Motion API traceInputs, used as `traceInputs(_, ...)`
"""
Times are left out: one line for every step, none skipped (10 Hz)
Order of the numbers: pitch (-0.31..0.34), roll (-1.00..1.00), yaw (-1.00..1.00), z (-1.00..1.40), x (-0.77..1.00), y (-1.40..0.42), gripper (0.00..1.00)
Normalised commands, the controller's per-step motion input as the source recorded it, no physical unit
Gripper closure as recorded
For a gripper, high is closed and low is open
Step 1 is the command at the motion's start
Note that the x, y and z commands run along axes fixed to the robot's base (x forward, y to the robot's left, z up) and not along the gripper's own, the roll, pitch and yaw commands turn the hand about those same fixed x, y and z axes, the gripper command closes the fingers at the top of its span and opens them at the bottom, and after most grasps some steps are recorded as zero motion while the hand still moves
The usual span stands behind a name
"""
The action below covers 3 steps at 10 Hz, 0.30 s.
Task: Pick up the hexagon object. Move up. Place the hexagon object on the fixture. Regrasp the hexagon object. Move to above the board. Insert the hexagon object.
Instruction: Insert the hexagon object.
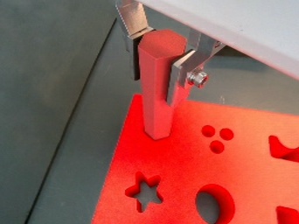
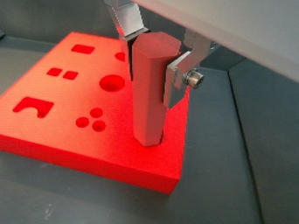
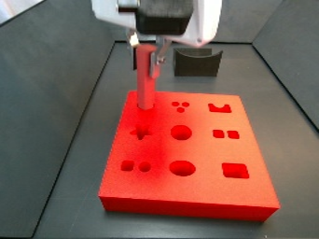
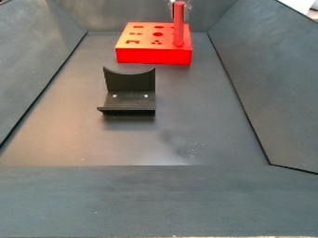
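Observation:
My gripper (image 1: 158, 63) is shut on the hexagon object (image 1: 158, 87), a slim red six-sided peg held upright near its upper end. It shows the same in a wrist view (image 2: 152, 87), with the gripper (image 2: 156, 63) round it. The peg's lower end meets the top of the board (image 1: 233, 184), a flat red slab with shaped holes, close to one corner. I cannot tell whether the end is inside a hole. In both side views the peg (image 3: 145, 79) (image 4: 179, 26) stands on the board (image 3: 200, 177) (image 4: 149, 56). The fixture (image 3: 197, 62) (image 4: 128, 90) stands apart and bare.
The board and the fixture sit on a dark grey floor (image 4: 162, 139) enclosed by sloping dark walls (image 4: 243, 84). The board's holes include a star (image 1: 145, 191), a trio of small circles (image 1: 216, 137) and a larger round hole (image 2: 111, 83).

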Motion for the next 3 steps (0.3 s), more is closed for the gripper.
traceInputs(-0.17, -0.02, -0.02, -0.2, 0.0, 0.0, 1.0)
traceInputs(-0.086, 0.0, 0.0, -0.13, 0.0, 0.0, 1.0)
traceInputs(-0.013, 0.0, 0.0, 0.0, 0.0, 0.0, 1.0)
